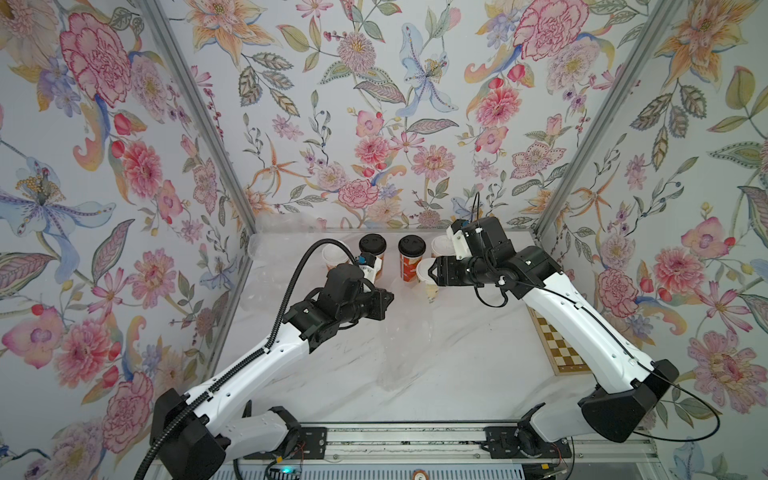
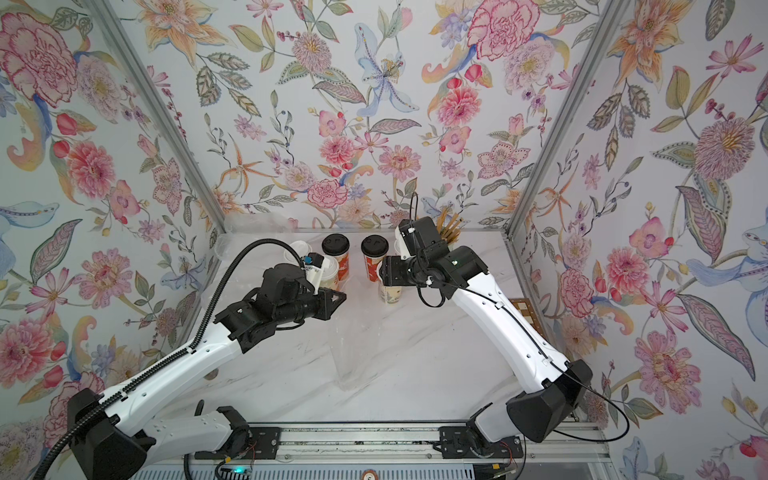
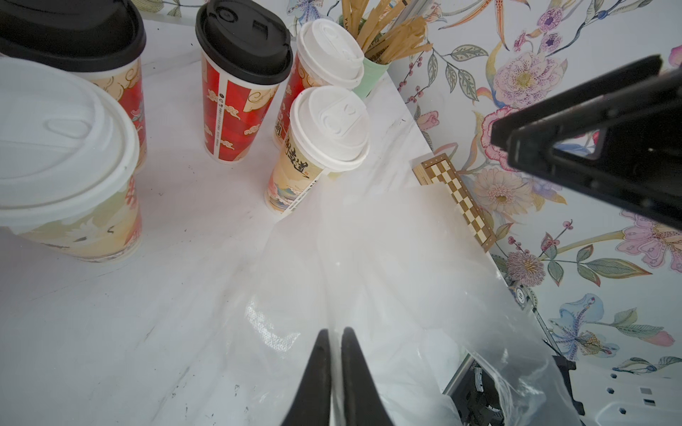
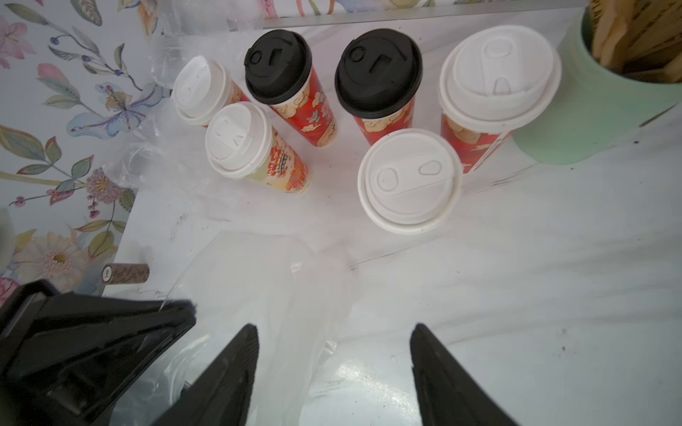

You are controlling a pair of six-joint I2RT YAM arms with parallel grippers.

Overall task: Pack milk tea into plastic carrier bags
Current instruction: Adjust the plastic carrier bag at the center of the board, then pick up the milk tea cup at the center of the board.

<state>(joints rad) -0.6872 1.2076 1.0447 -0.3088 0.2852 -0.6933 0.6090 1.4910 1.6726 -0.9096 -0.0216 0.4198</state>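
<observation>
Left gripper (image 3: 334, 369): its jaws are closing almost fully and pinching a fold of the plastic carrier bag (image 3: 369, 258). The film is so clear that the hold is looking likely rather than certain.
Right gripper (image 4: 334, 332): its jaws are standing wide apart and gripping nothing. It is hovering over the bag, nearer the straw cup (image 4: 590, 110) than the left gripper is.
Bag: it is hanging limp over the table (image 4: 553, 295), spreading from the left gripper toward the cups, well apart from the straw cup. No open mouth is showing.
Milk tea cups (image 4: 409, 180): all 6 are standing upright on the table, in a cluster starting just beside the straw cup. 2 are wearing black lids and 4 white.
Spare bags (image 4: 166, 55): more clear film is bunching at the end of the cluster farthest from the straw cup.
Done: 0 of 6 cups are sitting in a bag; only the bag is being handled.
Left: opening the bag, then loading every cup.
Wrist views: both are showing the film clearly, while both top views are giving only a faint sheen.
Right wrist view: it is showing all 6 lids, whereas the left wrist view is catching 5.
Chessboard (image 3: 454, 195): it is lying along the same table edge as the straw cup, well apart from it. It is showing in the left wrist and top views but missing from the right wrist view.
</observation>
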